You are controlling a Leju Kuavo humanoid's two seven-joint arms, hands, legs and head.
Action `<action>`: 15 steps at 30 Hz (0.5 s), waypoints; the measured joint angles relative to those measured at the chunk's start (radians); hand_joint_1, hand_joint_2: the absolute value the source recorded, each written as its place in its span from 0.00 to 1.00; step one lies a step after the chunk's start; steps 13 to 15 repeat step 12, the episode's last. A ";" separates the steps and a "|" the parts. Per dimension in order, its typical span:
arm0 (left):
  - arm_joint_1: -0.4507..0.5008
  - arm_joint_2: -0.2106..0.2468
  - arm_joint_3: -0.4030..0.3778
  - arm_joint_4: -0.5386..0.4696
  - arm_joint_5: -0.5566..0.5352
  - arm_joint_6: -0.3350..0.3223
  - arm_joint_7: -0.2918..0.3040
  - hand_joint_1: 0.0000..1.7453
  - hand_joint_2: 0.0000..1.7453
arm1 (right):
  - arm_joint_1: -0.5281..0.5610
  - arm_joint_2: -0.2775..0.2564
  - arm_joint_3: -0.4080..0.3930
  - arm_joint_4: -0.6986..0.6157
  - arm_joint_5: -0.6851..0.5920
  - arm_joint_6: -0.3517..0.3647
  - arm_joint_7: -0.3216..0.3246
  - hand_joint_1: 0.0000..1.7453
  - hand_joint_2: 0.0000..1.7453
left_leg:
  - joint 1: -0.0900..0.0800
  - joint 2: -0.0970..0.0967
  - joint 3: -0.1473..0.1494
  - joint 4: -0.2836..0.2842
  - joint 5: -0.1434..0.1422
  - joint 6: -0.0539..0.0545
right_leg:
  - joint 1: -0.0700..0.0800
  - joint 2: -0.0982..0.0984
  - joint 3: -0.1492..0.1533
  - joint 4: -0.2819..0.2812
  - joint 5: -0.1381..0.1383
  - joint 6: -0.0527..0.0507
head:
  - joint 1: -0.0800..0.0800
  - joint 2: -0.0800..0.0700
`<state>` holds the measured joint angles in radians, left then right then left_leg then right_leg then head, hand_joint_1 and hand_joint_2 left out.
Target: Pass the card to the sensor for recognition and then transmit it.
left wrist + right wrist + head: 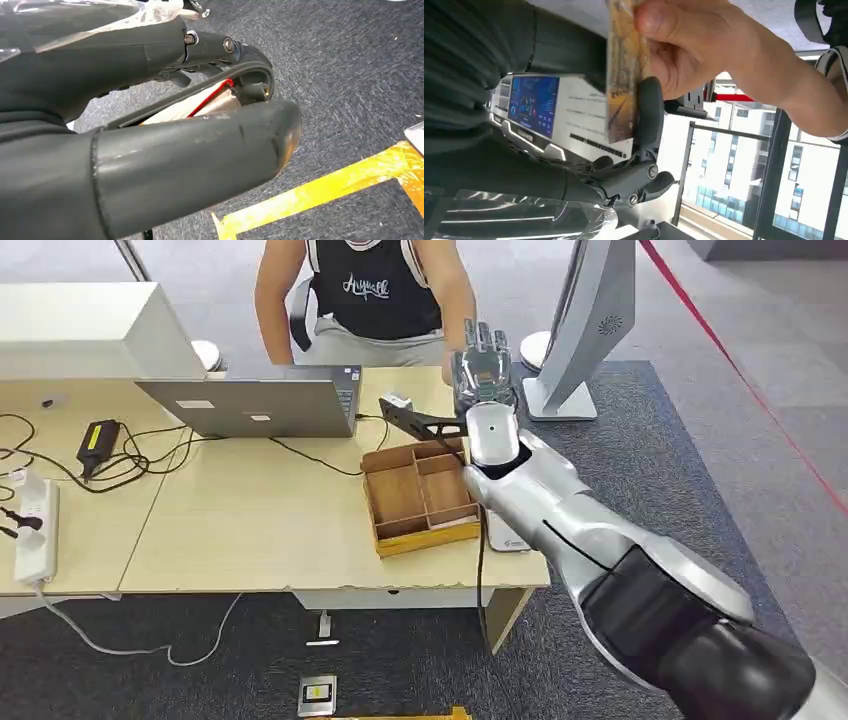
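Observation:
My right arm reaches across the desk, and my right hand [485, 368] stands raised at the far edge in front of a seated person [365, 290]. In the right wrist view, a yellowish patterned card [623, 75] sits edge-on between my right hand's [574, 95] thumb side and a dark finger [650, 117]. The person's hand [704, 47] pinches the same card from its other end. The white card sensor [400, 406] on its black angled stand lies just left of my right hand. My left hand [165, 115] hangs over the carpet and holds nothing.
A wooden divided tray [420, 495] sits on the desk [250, 530] under my right forearm. A grey laptop [255, 405], cables and a power strip [35, 530] lie to the left. A white monitor stand [590, 330] rises at the far right. Yellow tape [320, 190] marks the floor.

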<state>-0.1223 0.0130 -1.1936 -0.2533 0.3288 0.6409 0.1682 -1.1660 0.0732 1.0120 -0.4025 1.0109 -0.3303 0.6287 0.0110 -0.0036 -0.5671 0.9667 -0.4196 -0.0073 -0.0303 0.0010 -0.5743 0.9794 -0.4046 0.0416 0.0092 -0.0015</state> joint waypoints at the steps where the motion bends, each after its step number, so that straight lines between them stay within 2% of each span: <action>1: 0.001 0.000 0.000 0.000 0.001 0.000 0.000 0.00 0.00 | 0.001 0.000 0.002 0.001 0.007 -0.002 0.002 0.00 0.00 | 0.000 0.000 0.000 0.000 0.000 0.000 | 0.000 0.000 0.000 0.000 0.000 0.000 | 0.000 0.000; 15: 0.002 0.000 0.000 0.000 0.000 0.000 0.000 0.00 0.00 | 0.001 -0.007 0.020 0.008 0.030 -0.018 0.001 0.00 0.00 | 0.000 0.000 0.000 0.000 0.000 0.000 | 0.000 0.000 0.000 0.000 0.000 0.000 | 0.000 0.000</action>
